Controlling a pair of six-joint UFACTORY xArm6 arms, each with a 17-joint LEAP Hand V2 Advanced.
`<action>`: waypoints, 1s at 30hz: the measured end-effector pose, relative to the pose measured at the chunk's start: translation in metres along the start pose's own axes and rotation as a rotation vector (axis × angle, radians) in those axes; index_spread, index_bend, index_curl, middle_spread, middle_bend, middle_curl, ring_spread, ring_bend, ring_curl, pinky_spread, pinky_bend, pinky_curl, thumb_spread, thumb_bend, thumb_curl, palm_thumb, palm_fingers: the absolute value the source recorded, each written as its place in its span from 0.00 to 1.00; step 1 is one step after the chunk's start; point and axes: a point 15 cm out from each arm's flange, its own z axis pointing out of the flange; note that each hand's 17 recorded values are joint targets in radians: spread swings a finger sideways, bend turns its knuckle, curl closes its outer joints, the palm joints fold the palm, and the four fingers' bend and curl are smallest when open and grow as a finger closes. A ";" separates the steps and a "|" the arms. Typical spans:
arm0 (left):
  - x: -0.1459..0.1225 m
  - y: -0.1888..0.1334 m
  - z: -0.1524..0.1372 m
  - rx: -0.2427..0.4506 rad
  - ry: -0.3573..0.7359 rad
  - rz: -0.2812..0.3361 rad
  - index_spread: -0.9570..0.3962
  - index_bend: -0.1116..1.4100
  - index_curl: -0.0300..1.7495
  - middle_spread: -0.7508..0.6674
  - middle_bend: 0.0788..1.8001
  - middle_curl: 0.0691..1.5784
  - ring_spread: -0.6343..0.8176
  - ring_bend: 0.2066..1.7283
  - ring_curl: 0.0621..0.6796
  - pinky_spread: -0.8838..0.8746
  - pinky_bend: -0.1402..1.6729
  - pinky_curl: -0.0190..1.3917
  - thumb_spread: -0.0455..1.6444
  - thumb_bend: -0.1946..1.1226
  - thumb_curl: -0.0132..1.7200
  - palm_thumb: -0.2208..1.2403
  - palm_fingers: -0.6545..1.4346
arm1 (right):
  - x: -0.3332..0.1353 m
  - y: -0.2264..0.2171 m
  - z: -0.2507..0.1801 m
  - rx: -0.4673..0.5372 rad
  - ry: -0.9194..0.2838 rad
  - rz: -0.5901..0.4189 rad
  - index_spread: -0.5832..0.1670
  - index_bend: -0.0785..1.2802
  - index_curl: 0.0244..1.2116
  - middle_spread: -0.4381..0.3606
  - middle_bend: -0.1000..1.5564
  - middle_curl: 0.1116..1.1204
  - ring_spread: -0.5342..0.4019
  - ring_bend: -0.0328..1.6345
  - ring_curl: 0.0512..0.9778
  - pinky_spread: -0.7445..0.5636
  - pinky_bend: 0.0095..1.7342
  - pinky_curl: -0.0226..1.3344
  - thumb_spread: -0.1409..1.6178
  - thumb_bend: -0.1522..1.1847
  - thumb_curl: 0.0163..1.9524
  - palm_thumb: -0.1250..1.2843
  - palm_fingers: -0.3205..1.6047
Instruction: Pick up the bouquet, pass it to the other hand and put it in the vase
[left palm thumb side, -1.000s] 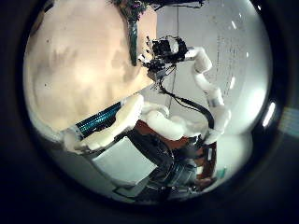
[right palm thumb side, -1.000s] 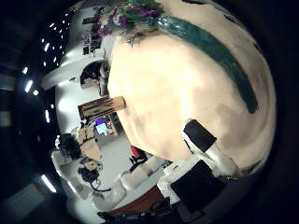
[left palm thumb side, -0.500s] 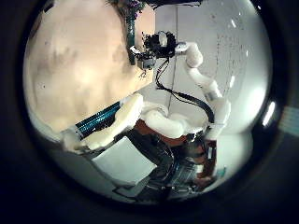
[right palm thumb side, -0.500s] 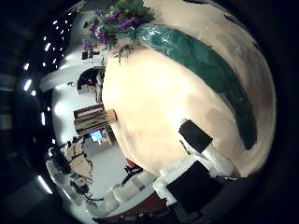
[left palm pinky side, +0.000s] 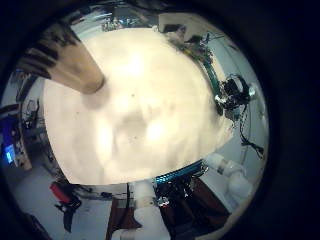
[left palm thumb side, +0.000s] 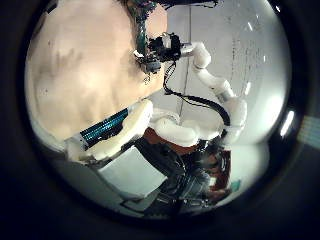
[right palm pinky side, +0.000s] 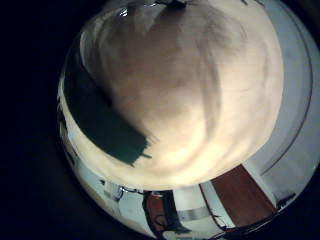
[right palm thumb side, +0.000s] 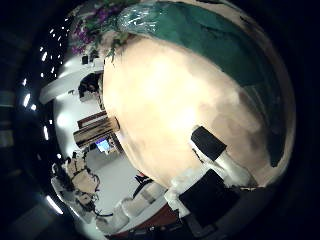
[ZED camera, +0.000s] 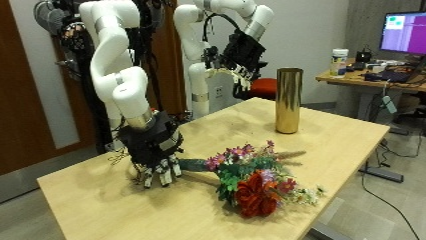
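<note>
The tall golden vase (ZED camera: 288, 100) stands upright at the table's far side. My left hand (ZED camera: 246, 50) is raised beside the vase, open and empty. The left thumb side palm view shows my right hand (left palm thumb side: 160, 48).
A desk with a monitor (ZED camera: 400, 35) and small items stands behind the table, beyond the vase. The table's near edge runs just in front of the bouquet. The left little finger side palm view shows the vase (left palm pinky side: 70, 65) on the table.
My right hand has moved closer to the bouquet's stems, which now fill more of its thumb side palm view. The bouquet lies where it was.
</note>
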 end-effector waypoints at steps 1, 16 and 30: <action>0.000 0.000 0.001 -0.001 0.001 -0.001 0.77 0.20 0.25 0.70 0.06 0.16 0.76 0.13 0.21 0.69 0.18 0.19 0.62 0.13 0.19 0.48 0.43 | 0.000 0.000 0.000 -0.001 0.000 0.001 0.80 0.16 0.19 0.91 0.24 0.23 0.89 0.41 0.19 0.97 0.32 0.23 0.67 0.10 0.21 0.63 0.24; 0.000 0.000 0.001 -0.003 0.000 -0.002 0.77 0.20 0.25 0.70 0.06 0.16 0.76 0.13 0.21 0.69 0.18 0.19 0.62 0.13 0.19 0.48 0.43 | -0.006 -0.014 0.009 -0.025 0.006 0.001 0.80 0.17 0.20 0.85 0.29 0.26 0.80 0.47 0.22 0.94 0.37 0.23 0.65 0.10 0.21 0.68 0.27; 0.001 -0.002 0.001 -0.002 -0.001 -0.004 0.77 0.20 0.25 0.70 0.06 0.16 0.76 0.13 0.22 0.69 0.18 0.19 0.62 0.13 0.19 0.48 0.43 | -0.011 -0.028 0.011 -0.033 0.017 -0.014 0.77 0.20 0.24 0.81 0.36 0.29 0.72 0.51 0.23 0.87 0.33 0.19 0.65 0.10 0.22 0.70 0.36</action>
